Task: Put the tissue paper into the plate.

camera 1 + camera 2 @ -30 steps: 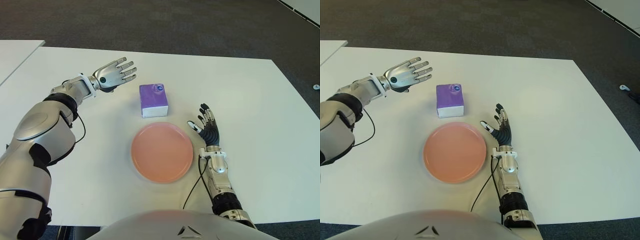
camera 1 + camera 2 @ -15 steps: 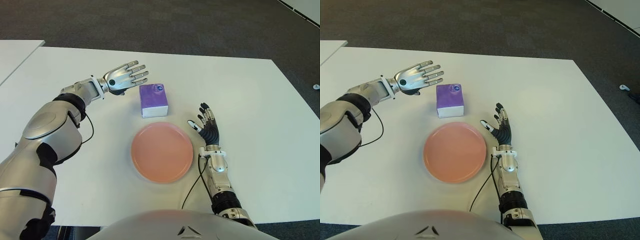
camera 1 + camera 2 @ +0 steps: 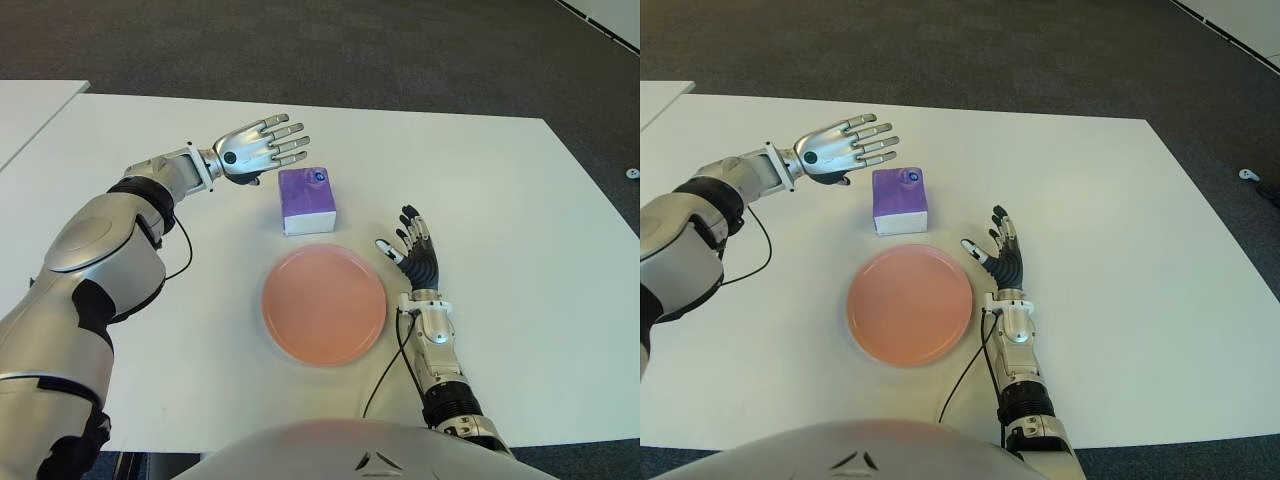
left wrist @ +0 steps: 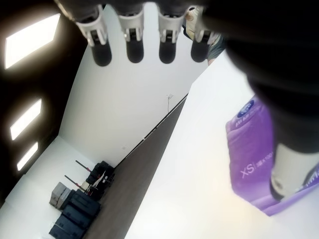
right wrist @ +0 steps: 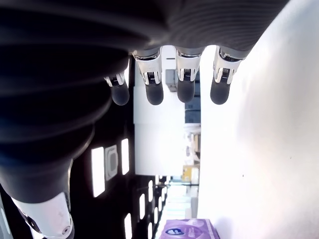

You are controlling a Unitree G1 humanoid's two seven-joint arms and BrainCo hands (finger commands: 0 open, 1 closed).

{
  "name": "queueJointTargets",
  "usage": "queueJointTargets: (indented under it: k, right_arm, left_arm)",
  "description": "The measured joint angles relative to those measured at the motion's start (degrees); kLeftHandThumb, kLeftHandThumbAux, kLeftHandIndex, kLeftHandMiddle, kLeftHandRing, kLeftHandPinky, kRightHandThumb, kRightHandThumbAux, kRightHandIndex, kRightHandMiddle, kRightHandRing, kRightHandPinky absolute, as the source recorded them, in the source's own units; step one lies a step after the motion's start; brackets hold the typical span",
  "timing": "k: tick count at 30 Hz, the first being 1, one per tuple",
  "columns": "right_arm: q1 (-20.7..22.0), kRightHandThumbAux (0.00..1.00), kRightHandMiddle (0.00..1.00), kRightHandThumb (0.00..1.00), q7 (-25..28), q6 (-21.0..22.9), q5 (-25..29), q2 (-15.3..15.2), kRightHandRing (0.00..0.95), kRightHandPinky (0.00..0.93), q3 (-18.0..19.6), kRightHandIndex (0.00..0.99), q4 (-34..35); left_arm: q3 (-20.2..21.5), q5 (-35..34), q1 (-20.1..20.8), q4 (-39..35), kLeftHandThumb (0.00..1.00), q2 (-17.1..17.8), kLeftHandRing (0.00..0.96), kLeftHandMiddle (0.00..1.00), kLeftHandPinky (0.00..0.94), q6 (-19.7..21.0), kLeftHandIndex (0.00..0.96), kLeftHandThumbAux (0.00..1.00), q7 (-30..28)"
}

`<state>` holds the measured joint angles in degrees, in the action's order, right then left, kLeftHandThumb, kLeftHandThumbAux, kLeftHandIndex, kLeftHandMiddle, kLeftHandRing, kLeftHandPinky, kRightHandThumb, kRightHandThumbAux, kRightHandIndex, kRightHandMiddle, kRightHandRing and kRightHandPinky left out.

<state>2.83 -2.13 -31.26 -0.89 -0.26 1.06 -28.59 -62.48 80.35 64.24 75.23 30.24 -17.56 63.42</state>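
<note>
Setting reads as an office or lab-type test room: a large plain white rectangular table [image 3: 520, 200] stands on dark grey carpet tile flooring [image 3: 330, 50], with the corner of a second white table [image 3: 25, 105] just beside it on the robot's left. The left wrist view shows bare white walls [image 4: 134, 109], bright rectangular ceiling light panels [image 4: 30, 40] and a stack of dark equipment cases [image 4: 72, 214] against the far wall. Nothing domestic shows; the furnishing is bare and institutional, though which of office or lab cannot be told.
</note>
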Motion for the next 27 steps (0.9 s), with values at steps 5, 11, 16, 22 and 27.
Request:
queueJointTargets:
  k: [5, 11, 16, 22, 27]
  right_arm:
    - [0.0, 0.717, 0.0, 0.066, 0.0, -0.1, 0.1, 0.0, 0.0, 0.0, 0.0, 0.0, -0.1]
    - [0.2, 0.719, 0.0, 0.068, 0.2, -0.3, 0.2, 0.0, 0.0, 0.0, 0.1, 0.0, -0.3]
    - [0.2, 0.724, 0.0, 0.066, 0.5, -0.3, 0.4, 0.0, 0.0, 0.0, 0.0, 0.0, -0.3]
    - [0.3, 0.732, 0.0, 0.072, 0.6, -0.4, 0.6, 0.0, 0.0, 0.0, 0.2, 0.0, -0.4]
    - [0.4, 0.73, 0.0, 0.08, 0.6, -0.4, 0.7, 0.0, 0.0, 0.0, 0.2, 0.0, -0.6]
  left_arm:
    - [0.0, -0.1, 0.0, -0.1, 0.143, -0.5, 0.0, 0.0, 0.0, -2.0, 0.0, 0.646, -0.1]
    - [-0.3, -0.6, -0.3, -0.1, 0.123, -2.1, 0.0, 0.0, 0.0, -3.8, 0.0, 0.64, -0.4]
    - [-1.2, -0.5, -0.4, -0.1, 0.118, -3.2, 0.0, 0.0, 0.0, -3.9, 0.0, 0.628, -0.4]
    - [-1.9, -0.5, -0.4, 0.0, 0.115, -3.8, 0.0, 0.0, 0.0, -3.9, 0.0, 0.614, -0.4]
    - [-2.1, -0.5, -0.5, 0.0, 0.108, -4.0, 0.0, 0.0, 0.0, -4.0, 0.0, 0.606, -0.4]
